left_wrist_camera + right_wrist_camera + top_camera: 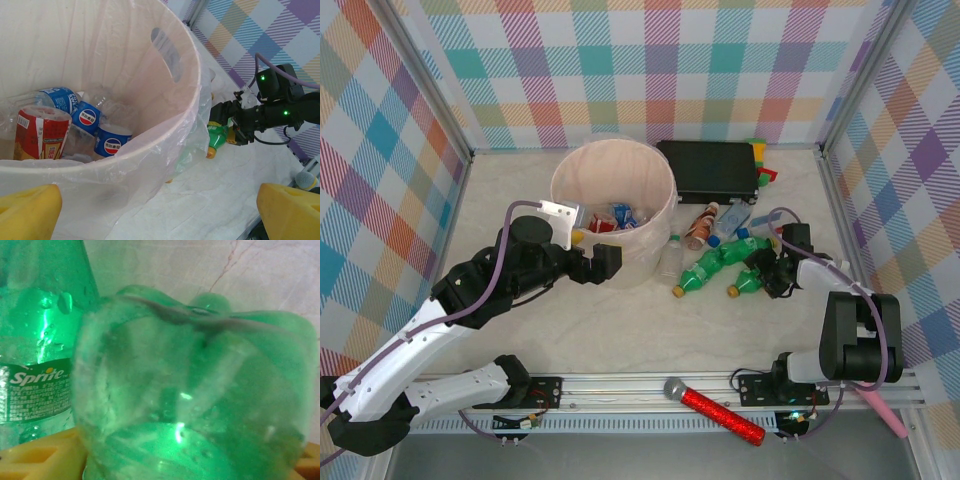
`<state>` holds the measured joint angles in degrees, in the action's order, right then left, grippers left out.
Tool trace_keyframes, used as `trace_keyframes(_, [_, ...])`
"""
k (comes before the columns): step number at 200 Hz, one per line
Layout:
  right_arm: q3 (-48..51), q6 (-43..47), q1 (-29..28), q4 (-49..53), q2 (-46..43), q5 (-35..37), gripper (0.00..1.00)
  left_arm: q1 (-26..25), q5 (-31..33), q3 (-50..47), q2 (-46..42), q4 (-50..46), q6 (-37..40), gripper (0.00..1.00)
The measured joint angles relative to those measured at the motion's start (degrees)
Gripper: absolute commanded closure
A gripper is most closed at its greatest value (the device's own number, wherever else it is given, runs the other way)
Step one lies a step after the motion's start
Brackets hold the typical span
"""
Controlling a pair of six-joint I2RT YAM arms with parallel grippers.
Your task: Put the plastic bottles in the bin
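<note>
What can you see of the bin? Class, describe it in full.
The bin is a large round pale pink-cream bucket with thin, translucent walls, a handle slot and clear film draped over its rim. It stands upright on the table, near the black box, holding Pepsi-labelled bottles.

- My left arm runs from its base at the near-left corner. The white lower link lies low along the desk edge, and the black forearm angles up and to the right.
- The left claw points right. On the left wrist feed its yellow fingers sit in the two bottom corners, spread as wide as I see them go.
- My right arm stands folded above its base at the near-right, with its wrist reaching forward and left.
- The right claw hangs low over the desk, pointing left. On the right wrist feed its yellow pads show partly apart, and I can't tell whether they are clamping.
</note>
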<state>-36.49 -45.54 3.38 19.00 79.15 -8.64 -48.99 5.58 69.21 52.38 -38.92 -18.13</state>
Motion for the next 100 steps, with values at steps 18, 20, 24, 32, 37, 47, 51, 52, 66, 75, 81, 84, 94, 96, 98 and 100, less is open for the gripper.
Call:
trace_keyframes(18, [0.96,0.15,0.00,0.15,-2.21,0.48,0.39,0.00,0.00,0.00,0.02,0.00,0.04,0.00])
trace_keyframes(20, [1.09,0.13,0.00,0.24,-2.58,0.52,0.40,0.00,0.00,0.00,0.02,-0.02,0.09,0.00])
trace_keyframes(24, [1.29,0.26,0.00,0.42,-3.41,0.74,0.41,0.00,0.00,0.00,0.02,-0.02,0.15,0.00])
trace_keyframes(32, [1.60,0.52,0.00,0.72,-5.01,1.14,0.41,0.00,0.00,0.00,0.00,-0.02,0.17,0.00])
trace_keyframes(37, [1.70,0.79,0.00,0.96,-6.14,1.33,0.41,0.00,0.00,0.00,0.02,0.00,0.20,0.00])
trace_keyframes(47, [1.79,1.11,0.00,1.62,-8.31,1.90,0.42,0.00,0.00,0.00,0.02,0.00,0.20,0.00])
trace_keyframes(51, [1.81,1.31,0.00,1.90,-9.33,2.14,0.42,-0.02,0.00,0.00,0.02,0.00,0.20,0.00])
trace_keyframes(52, [1.84,1.36,0.00,1.97,-9.49,2.16,0.42,0.00,0.00,0.00,0.02,0.00,0.20,0.00])
trace_keyframes(66, [1.90,1.73,0.00,2.82,-12.83,2.78,0.43,0.00,0.04,0.00,0.02,0.00,0.17,0.00])
trace_keyframes(75, [1.99,2.12,0.00,3.37,-15.34,3.28,0.43,0.00,0.35,0.00,0.00,0.02,0.17,0.01])
trace_keyframes(81, [2.08,2.36,0.00,3.61,-16.87,3.58,0.44,0.00,0.72,0.00,-0.02,0.02,0.15,0.00])
trace_keyframes(84, [2.10,2.51,0.00,3.87,-18.01,3.72,0.44,0.00,0.98,0.00,-0.04,0.04,0.15,0.00])
trace_keyframes(94, [2.14,2.84,0.00,4.55,-21.05,4.13,0.44,0.00,1.90,0.00,-0.17,0.02,0.15,0.00])
trace_keyframes(96, [2.14,2.95,0.00,4.70,-21.84,4.15,0.44,0.00,2.21,0.00,-0.26,0.04,0.13,0.00])
trace_keyframes(98, [2.16,2.97,0.00,4.72,-22.51,4.17,0.44,0.00,2.49,0.00,-0.31,0.04,0.13,0.00])
trace_keyframes(100, [2.16,3.04,0.00,4.81,-23.17,4.26,0.44,0.00,2.60,0.00,-0.35,0.04,0.13,0.00])
